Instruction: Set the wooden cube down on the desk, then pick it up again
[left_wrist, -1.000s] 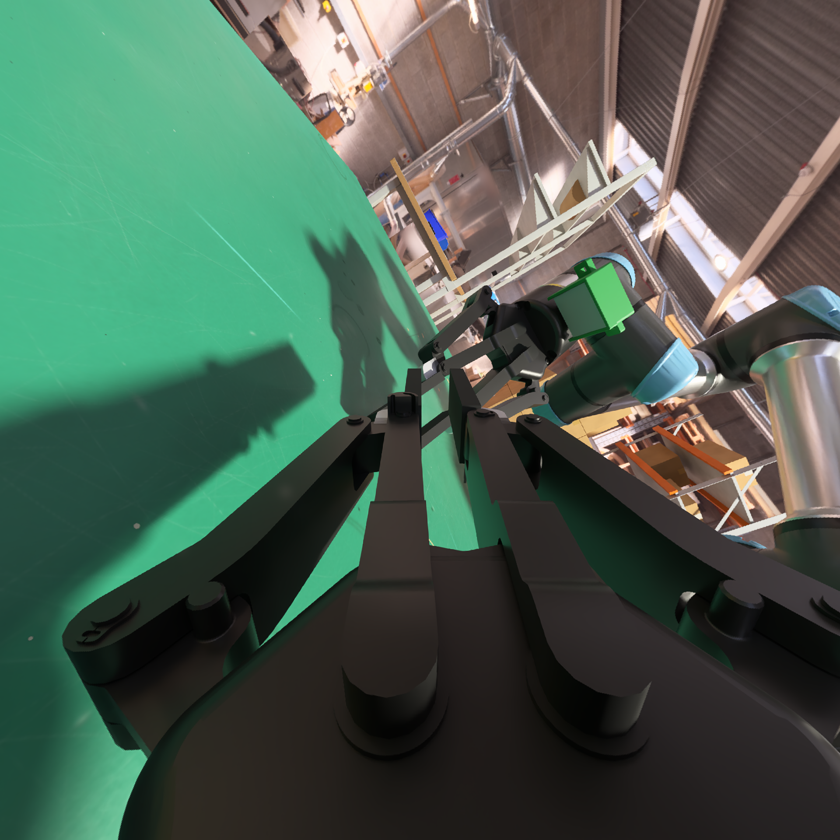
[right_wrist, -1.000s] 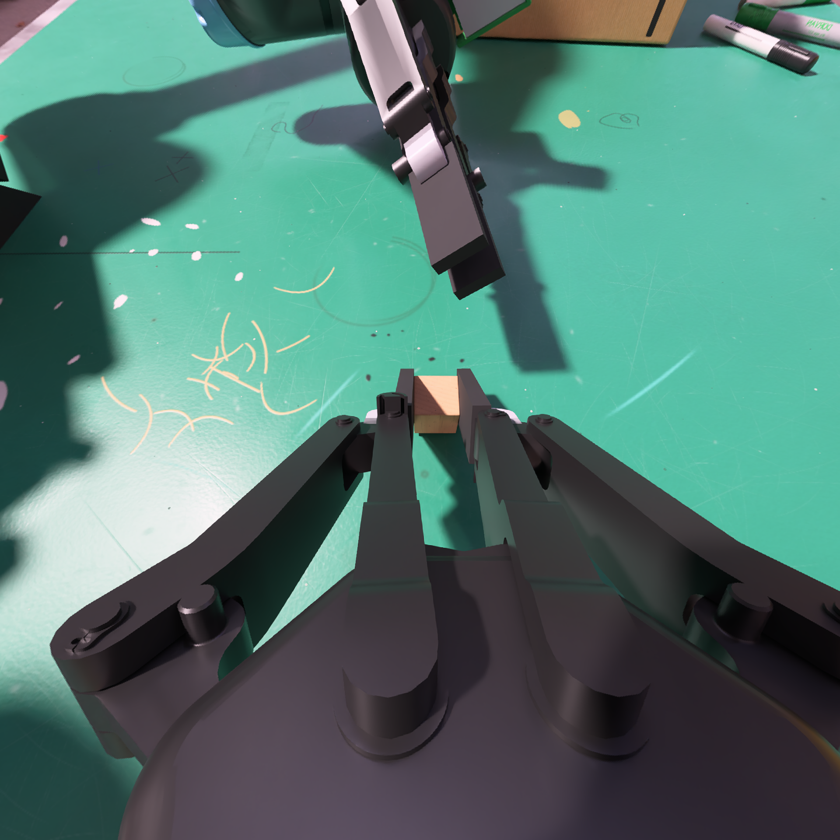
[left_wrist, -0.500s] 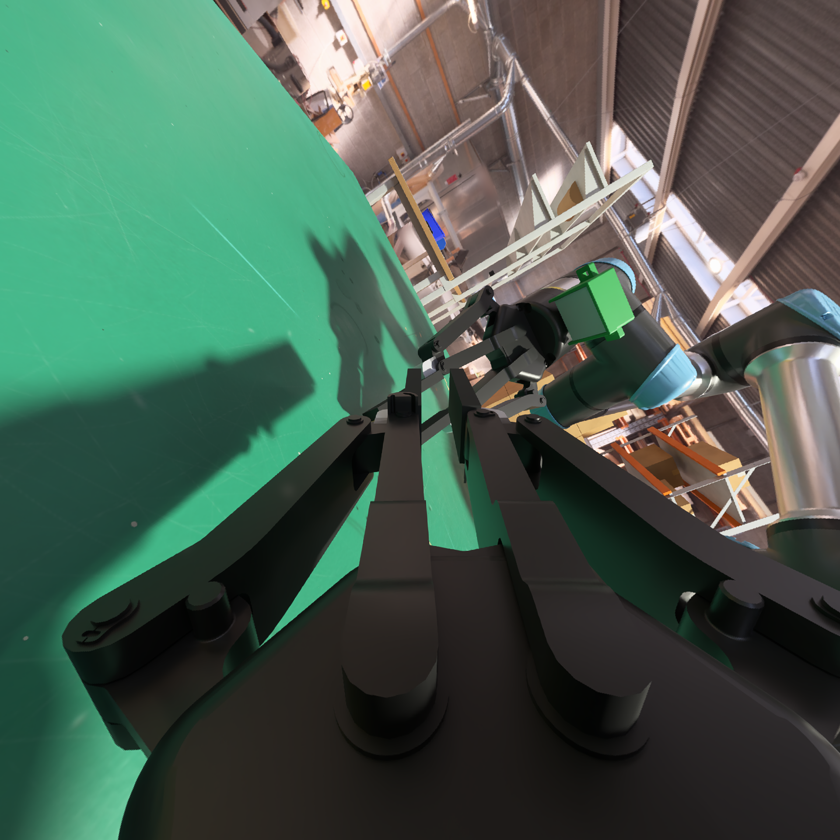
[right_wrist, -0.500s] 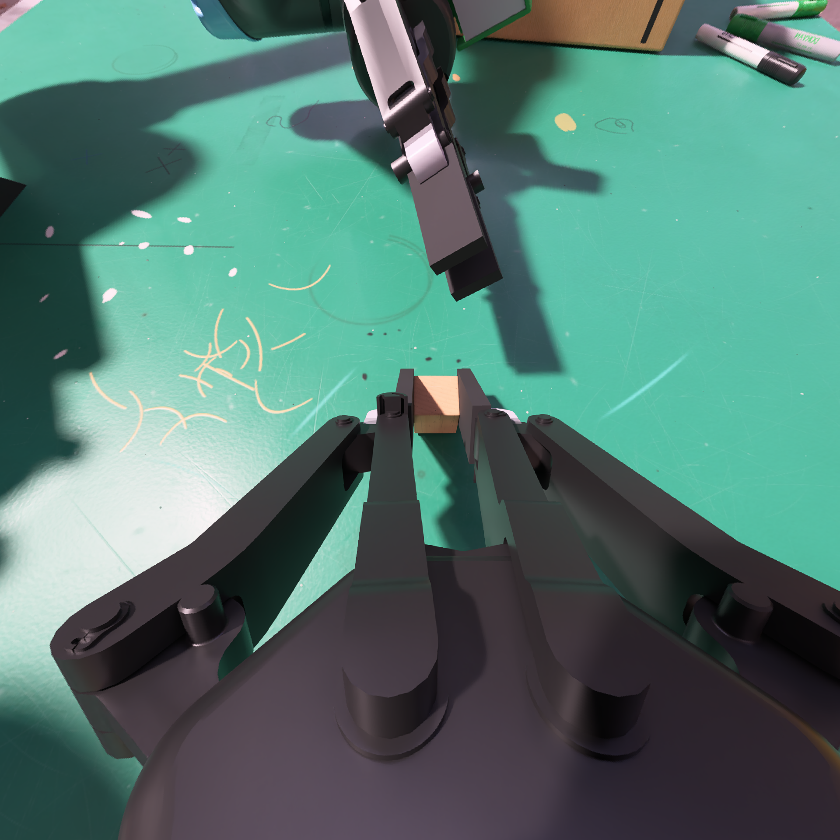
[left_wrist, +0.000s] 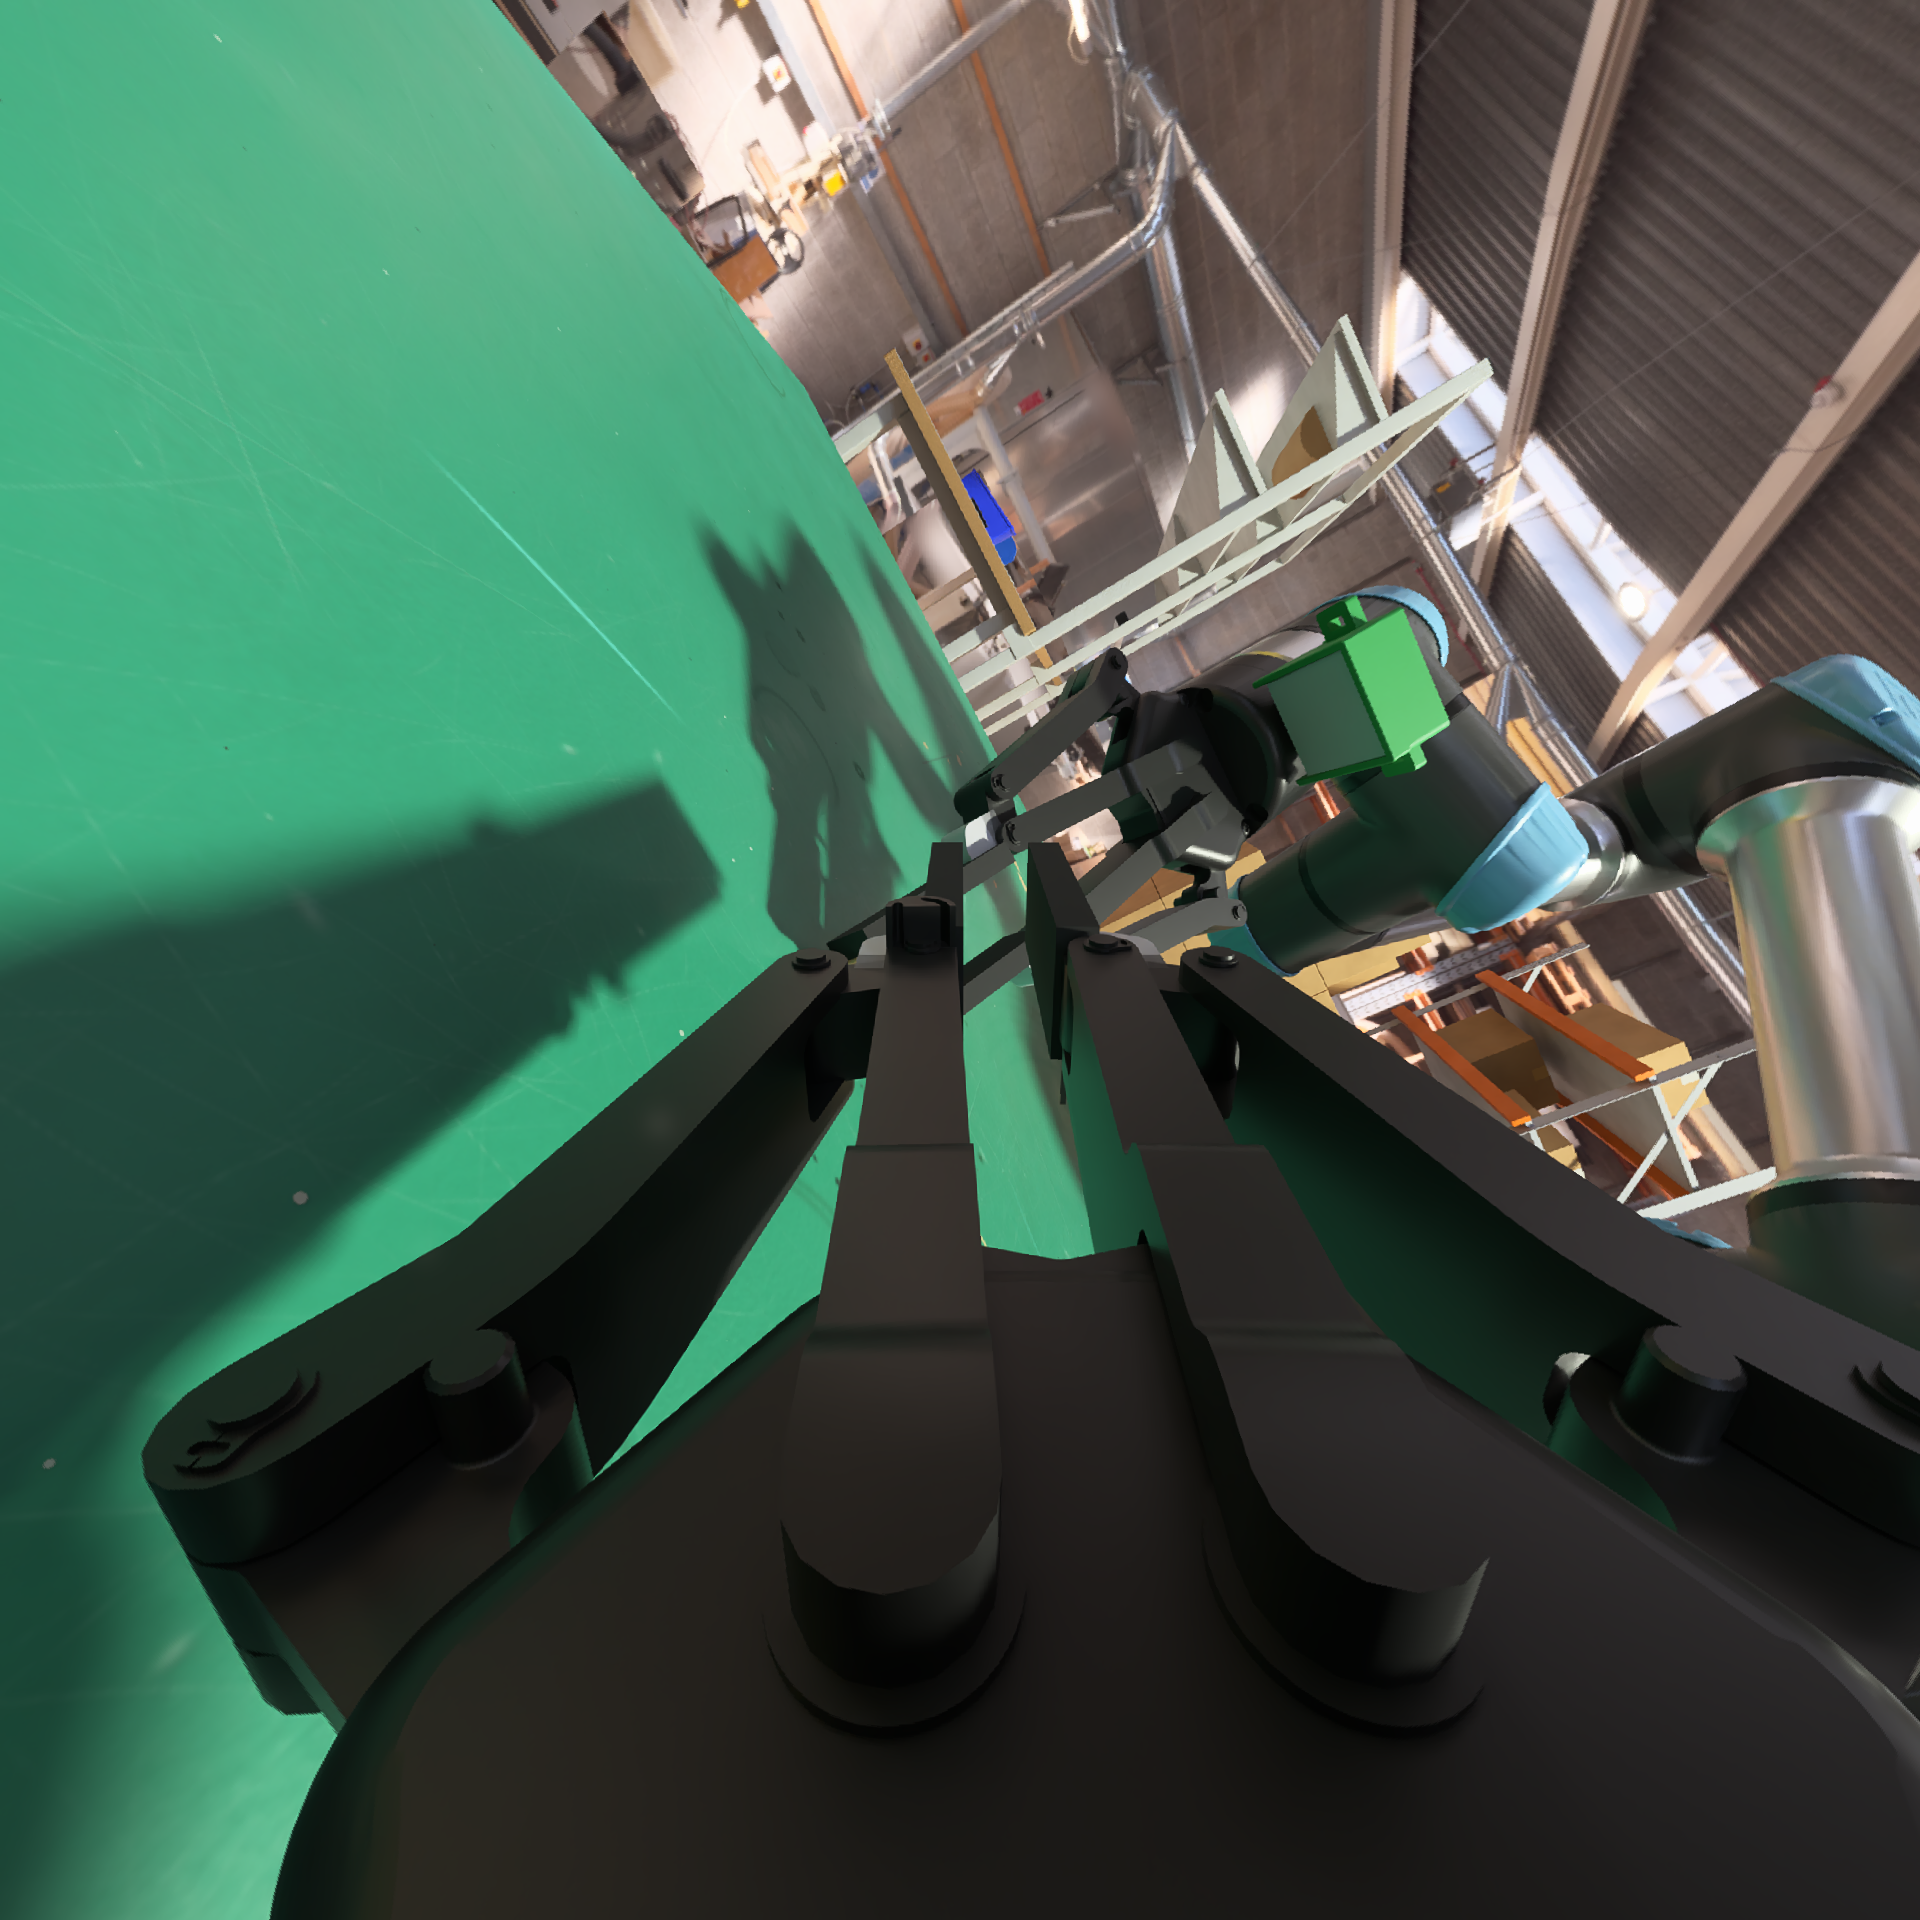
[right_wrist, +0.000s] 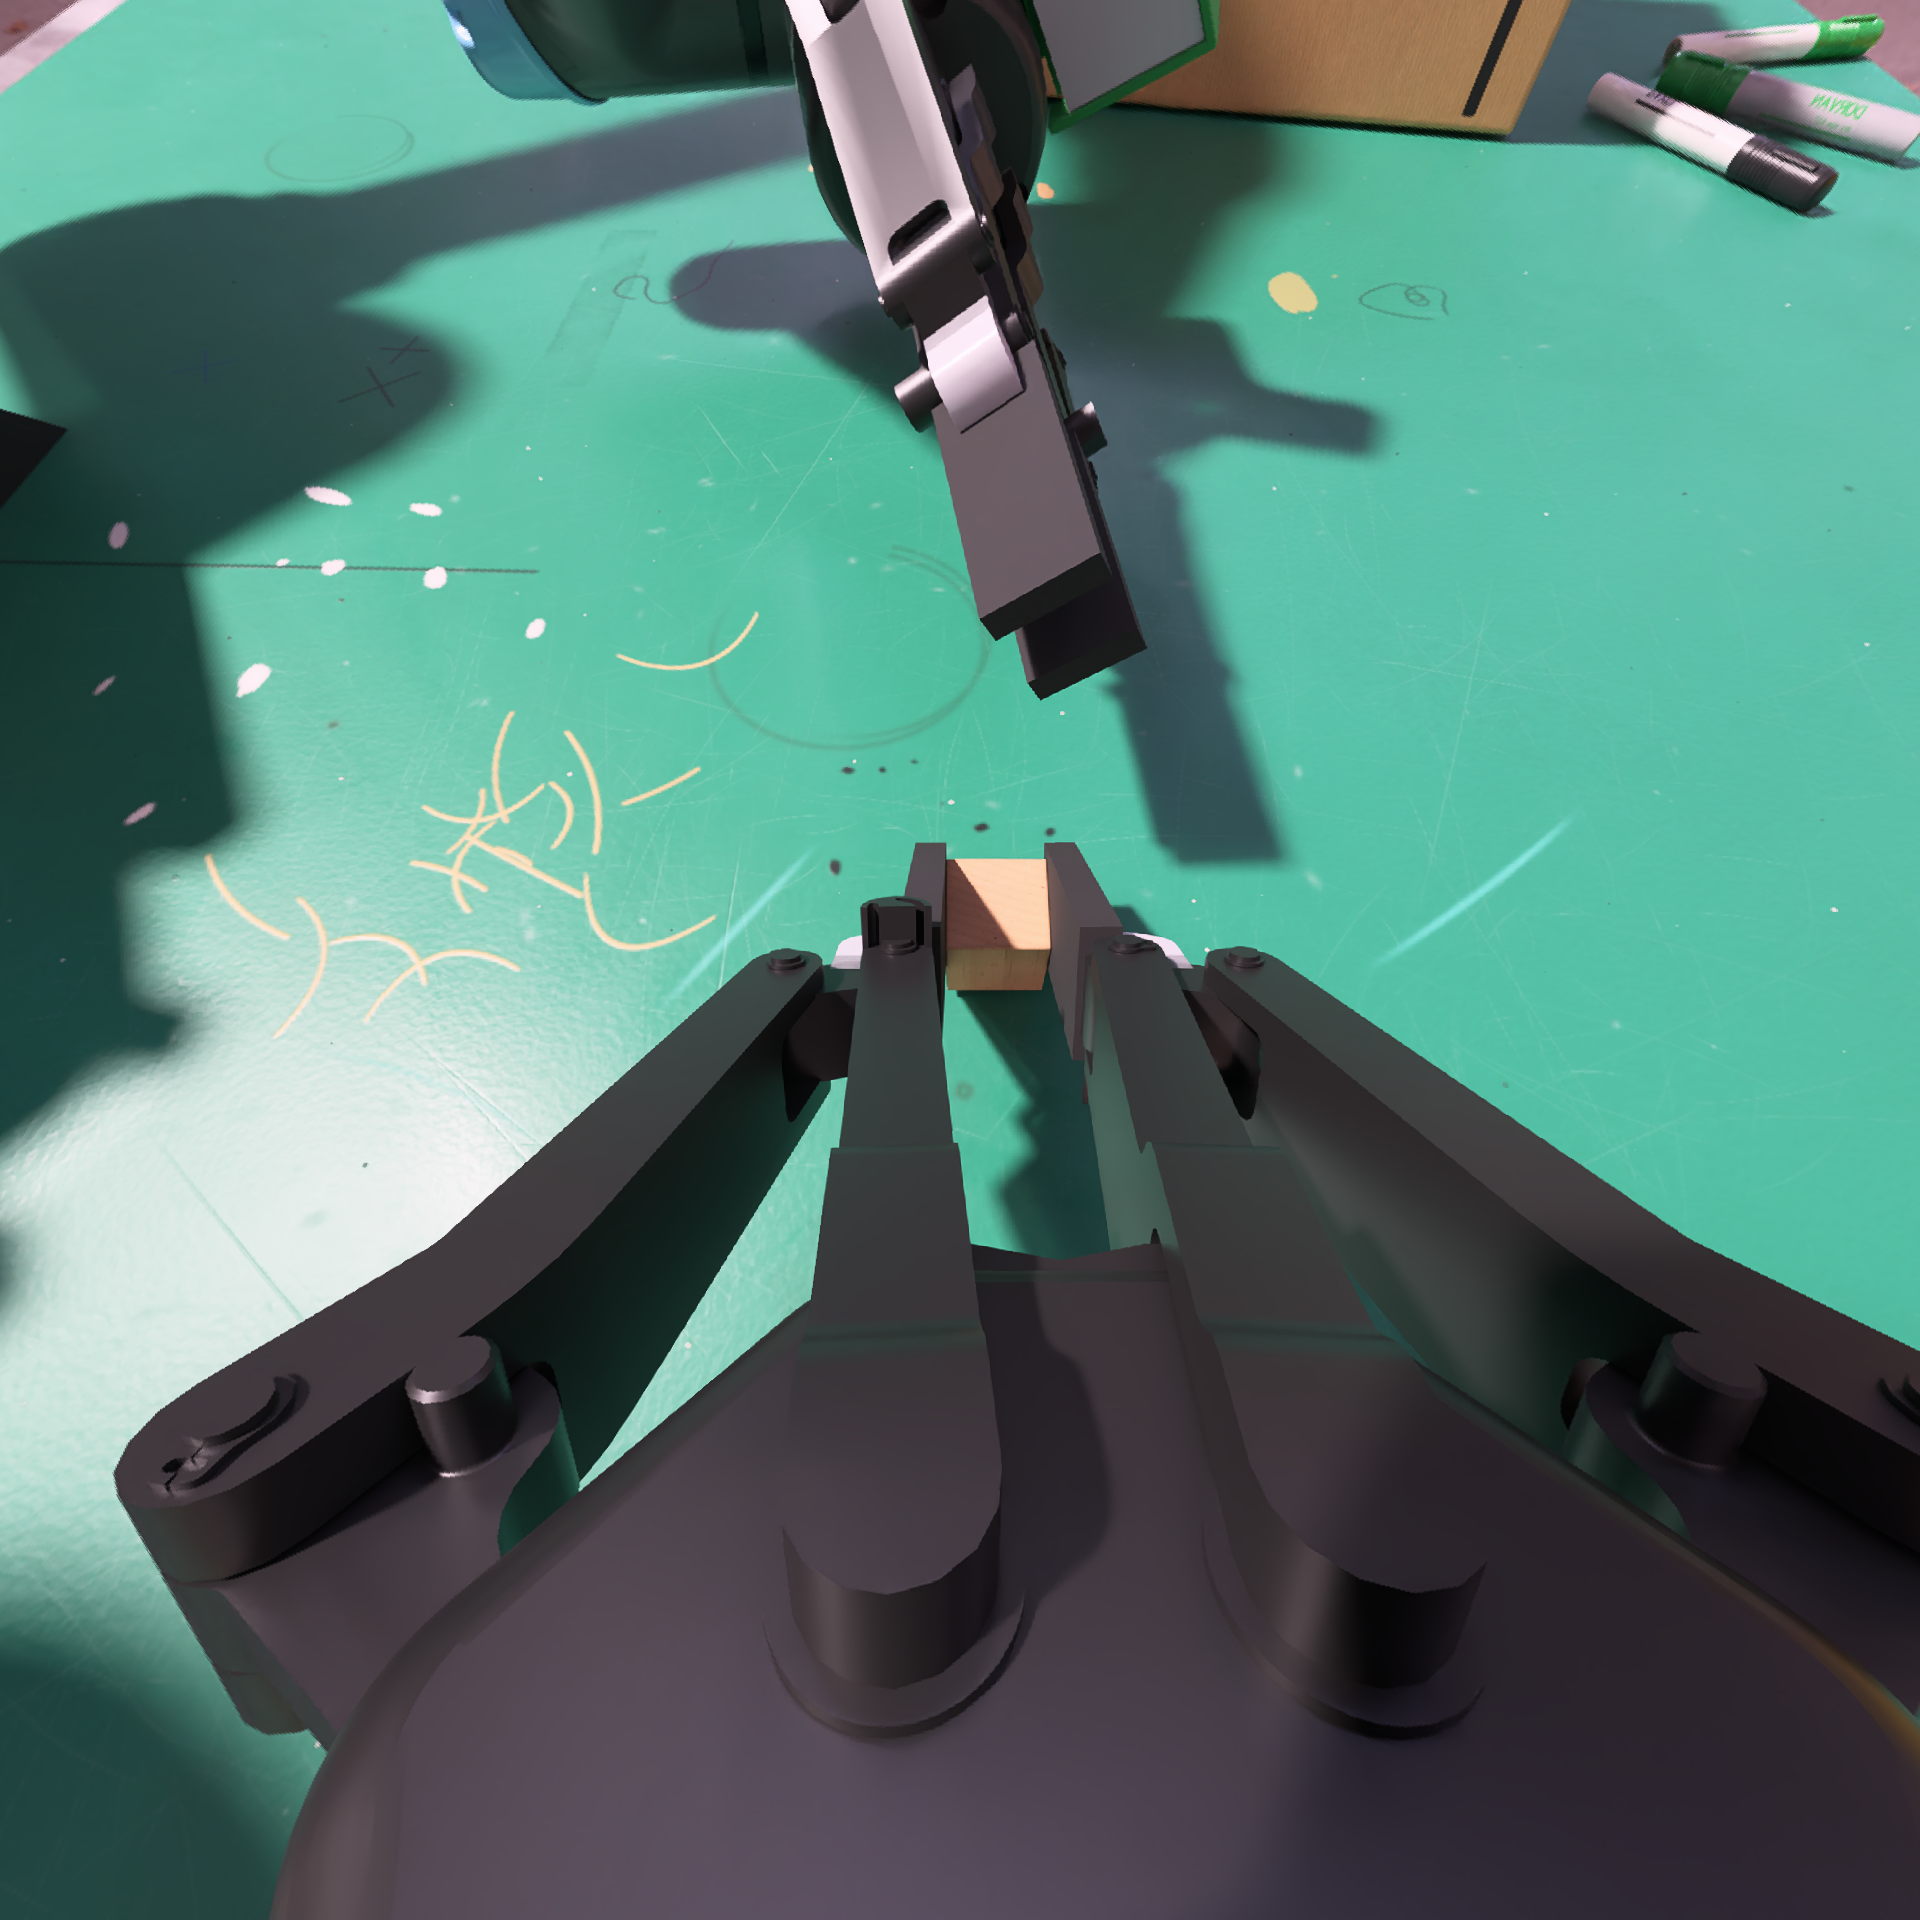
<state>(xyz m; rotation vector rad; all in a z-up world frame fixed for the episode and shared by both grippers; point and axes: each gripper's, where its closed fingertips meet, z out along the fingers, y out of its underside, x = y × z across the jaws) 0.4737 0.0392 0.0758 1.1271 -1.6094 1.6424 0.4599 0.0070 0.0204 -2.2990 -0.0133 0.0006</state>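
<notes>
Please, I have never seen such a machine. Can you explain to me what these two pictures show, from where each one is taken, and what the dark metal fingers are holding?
These are two robot arms, each ending in a gripper with two dark fingers and a small camera looking along them. In the right wrist view, the right gripper is shut on a small wooden cube, just above a green desk. Whether the cube touches the desk cannot be told. The other arm's left gripper hangs ahead, its fingers slightly apart and empty. Farther back lie some green and white markers and a cardboard box. The left wrist view is tilted: it shows the left gripper's own fingers, holding nothing, the desk, and the right arm beyond, in a workshop hall.
</notes>
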